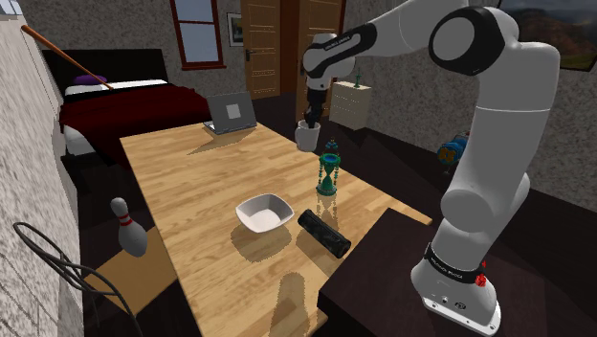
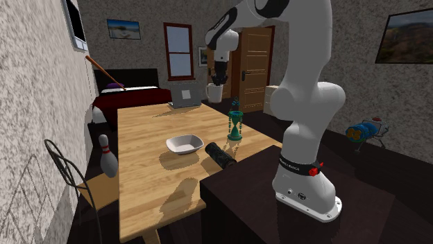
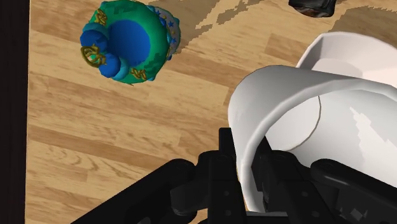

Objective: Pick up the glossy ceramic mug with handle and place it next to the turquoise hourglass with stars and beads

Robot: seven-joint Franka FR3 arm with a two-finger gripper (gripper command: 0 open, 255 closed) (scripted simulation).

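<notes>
Where the end effector (image 1: 309, 122) clamps, the mug (image 1: 306, 137) hangs.

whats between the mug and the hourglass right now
Nothing; the wrist view shows only bare wooden table between the white mug and the hourglass.

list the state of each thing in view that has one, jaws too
mug, upright, rim clasped by the jaws
jaws, shut on the mug
hourglass, upright on the table
bowl, upright, empty
laptop, open
black cylinder, lying on its side
bowling pin, upright
</notes>
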